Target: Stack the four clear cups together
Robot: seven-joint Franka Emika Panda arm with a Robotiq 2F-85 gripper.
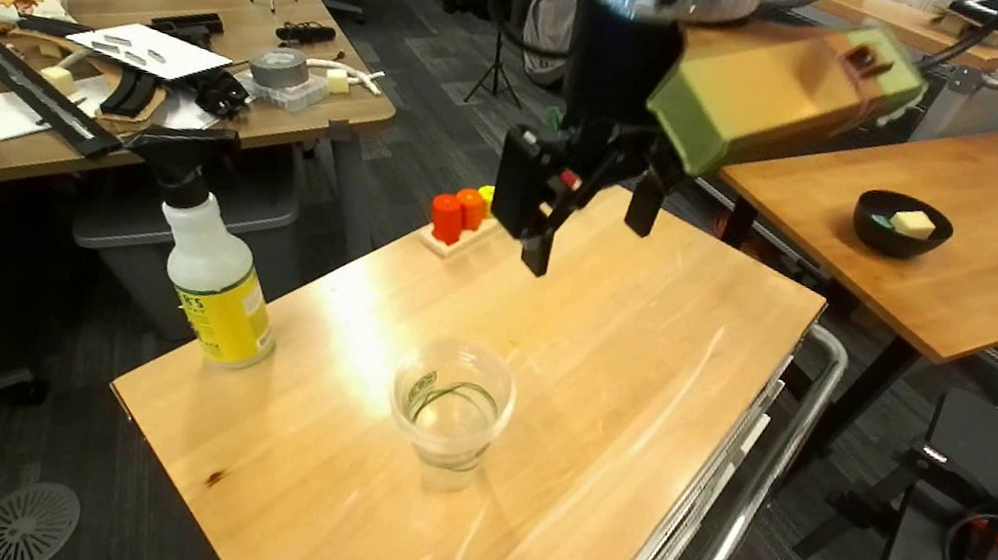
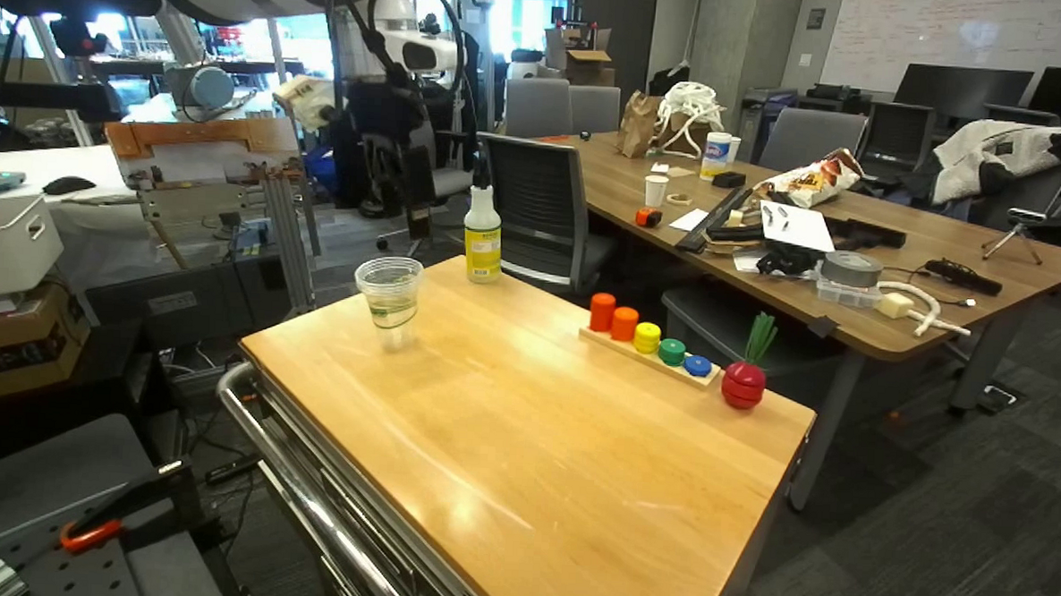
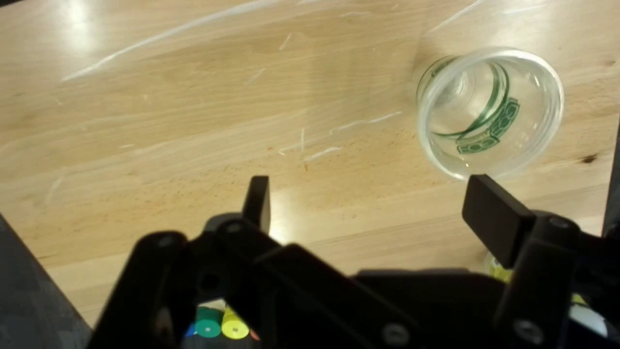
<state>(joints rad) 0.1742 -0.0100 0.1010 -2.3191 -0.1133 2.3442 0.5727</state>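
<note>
The clear cups show as one upright nested stack on the wooden table, in both exterior views (image 1: 451, 404) (image 2: 389, 292) and at the upper right of the wrist view (image 3: 494, 114). Several rims lie close together at its top; I cannot count the cups exactly. No clear cup stands apart from this stack in view. My gripper (image 1: 589, 236) is open and empty, above the table and apart from the stack. In the wrist view its fingers (image 3: 370, 194) are wide apart with bare wood between them; the right fingertip overlaps the stack's rim only in the picture.
A spray bottle with a yellow label (image 1: 226, 305) stands at the table's edge near the cups. A wooden strip with coloured pegs (image 2: 644, 352) and a red radish-like toy (image 2: 743, 385) are along the same edge. A metal rail (image 2: 307, 503) runs along the opposite side.
</note>
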